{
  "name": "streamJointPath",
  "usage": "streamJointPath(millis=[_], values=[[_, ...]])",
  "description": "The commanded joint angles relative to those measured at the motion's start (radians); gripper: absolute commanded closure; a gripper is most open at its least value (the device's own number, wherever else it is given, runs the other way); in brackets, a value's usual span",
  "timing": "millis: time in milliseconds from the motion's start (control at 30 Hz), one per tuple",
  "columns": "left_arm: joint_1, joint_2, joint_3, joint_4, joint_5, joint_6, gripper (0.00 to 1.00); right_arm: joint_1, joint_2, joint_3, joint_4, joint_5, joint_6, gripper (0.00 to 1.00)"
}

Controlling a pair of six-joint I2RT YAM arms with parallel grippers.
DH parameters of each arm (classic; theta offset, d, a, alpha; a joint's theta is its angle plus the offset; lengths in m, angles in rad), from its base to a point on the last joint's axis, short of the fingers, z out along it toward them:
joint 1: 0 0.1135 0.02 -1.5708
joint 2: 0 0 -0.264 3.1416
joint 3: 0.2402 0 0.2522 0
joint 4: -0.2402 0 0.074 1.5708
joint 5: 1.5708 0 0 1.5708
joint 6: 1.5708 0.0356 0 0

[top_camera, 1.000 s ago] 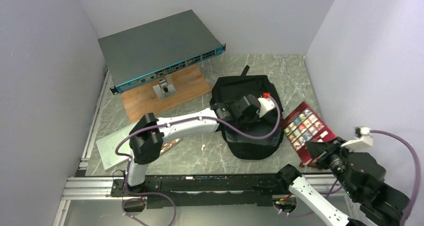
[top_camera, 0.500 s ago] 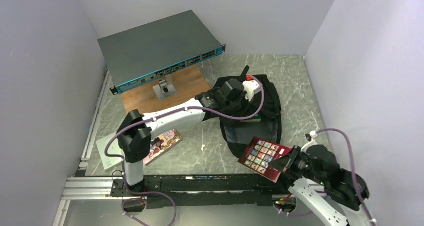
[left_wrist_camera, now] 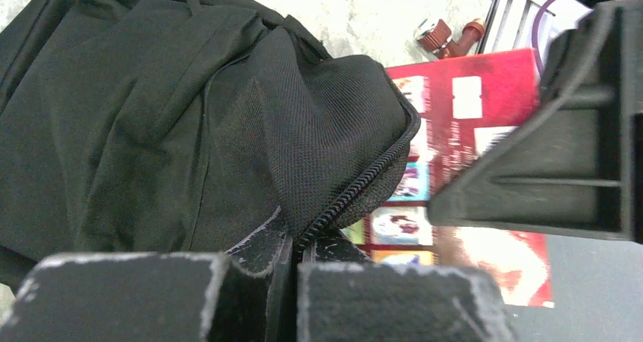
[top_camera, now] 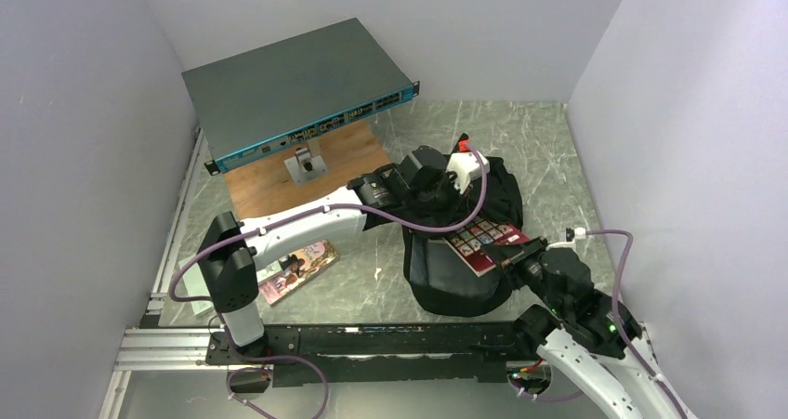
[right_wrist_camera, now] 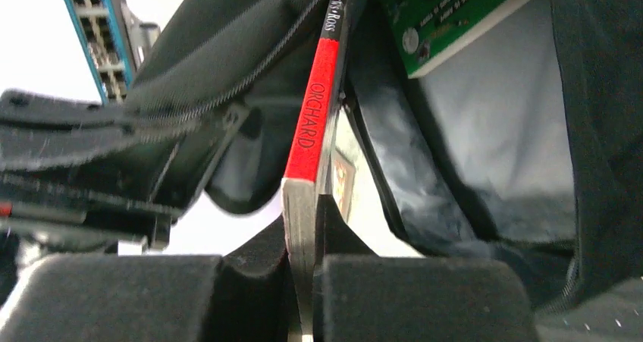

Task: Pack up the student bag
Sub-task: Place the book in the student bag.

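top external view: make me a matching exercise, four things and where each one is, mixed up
1 student bag
2 red book
3 network switch
4 left gripper

a shut on the bag's zipper edge
b on a stand over the wooden board
c lying on the marble table
d held in the right gripper

Pairs: 1-c, 2-d, 3-b, 4-a

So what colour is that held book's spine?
Red with dark lettering; the book shows best in the right wrist view.
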Motion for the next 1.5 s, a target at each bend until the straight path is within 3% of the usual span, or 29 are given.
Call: streamJointPath(millis=[0,300,500,667,767,833,933,1033,1133,1267,1333,1467], values=[[-0.019,-0.053,0.065,0.068,0.07,0.019,1.0,0.004,0.038,-0.094,0.279,0.177,0.082,1.0],[-0.021,-0.001,0.135,0.034,0.085,0.015,1.0,0.004,0.198,-0.402,0.72,0.314,0.084,1.0],[-0.028,0.056,0.238,-0.033,0.086,0.048,1.0,0.005,0.347,-0.51,1.037,0.463,0.056,1.0],[-0.028,0.039,0.194,0.016,0.106,0.026,1.0,0.005,0.525,-0.447,1.051,0.441,0.027,0.99],[-0.027,0.044,0.195,0.006,0.082,0.045,1.0,0.004,0.59,-0.464,1.112,0.311,-0.038,0.84],[-0.027,0.053,0.212,-0.014,0.068,0.057,1.0,0.005,0.589,-0.457,1.062,0.235,-0.101,0.65],[-0.028,0.061,0.225,-0.032,0.066,0.073,1.0,0.004,0.518,-0.45,0.892,0.148,-0.161,0.29],[-0.027,0.056,0.208,-0.022,0.066,0.07,1.0,0.004,0.405,-0.457,0.683,0.12,-0.176,0.15],[-0.027,0.048,0.176,-0.007,0.077,0.059,1.0,0.001,0.294,-0.518,0.656,0.123,-0.172,0.2],[-0.027,0.044,0.163,-0.004,0.071,0.065,1.0,-0.005,0.209,-0.61,0.842,0.137,-0.182,0.37],[-0.027,0.047,0.174,-0.024,0.069,0.068,1.0,-0.006,0.24,-0.597,0.865,0.181,-0.186,0.46],[-0.027,0.035,0.158,-0.024,0.072,0.06,1.0,-0.018,0.369,-0.513,0.816,0.215,-0.2,0.5]])
